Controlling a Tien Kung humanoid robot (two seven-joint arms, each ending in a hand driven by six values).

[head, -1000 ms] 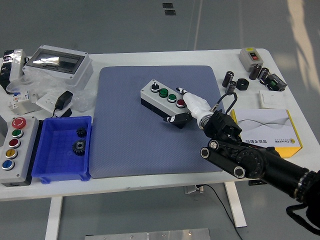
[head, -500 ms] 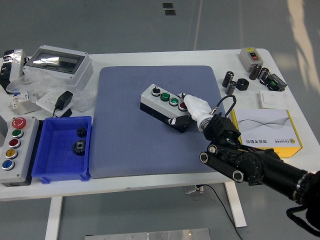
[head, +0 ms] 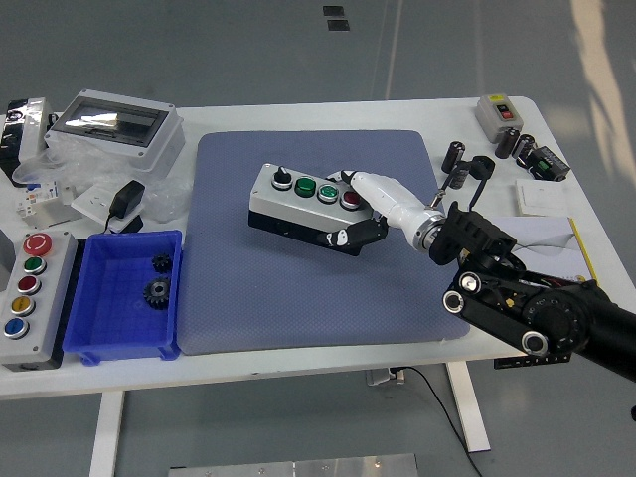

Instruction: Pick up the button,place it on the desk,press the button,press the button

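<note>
A grey button box (head: pixel 298 202) with a black base carries a black knob, two green buttons and a red one. It is over the middle of the blue-grey mat (head: pixel 298 298); it is held above the mat. My right hand (head: pixel 360 211) is shut on its right end: white fingers (head: pixel 370 187) lie over the top by the red button, and the black-tipped thumb (head: pixel 353 237) presses the front side. The black right arm (head: pixel 527 303) comes in from the lower right. No left arm is in the picture.
A blue bin (head: pixel 99 343) with two gears sits at the left. Beside it is a long box of coloured buttons (head: pixel 28 298). A clear-lidded enclosure (head: pixel 114 124) and bagged parts lie at the back left. Black cylinders (head: pixel 457 154), a small switch box (head: pixel 497 111) and a yellow-white carton (head: pixel 571 258) stand at the right.
My right hand has carried the button box leftward and slightly farther back across the mat, and the box now is less skewed. The forearm has swung out to the right.
</note>
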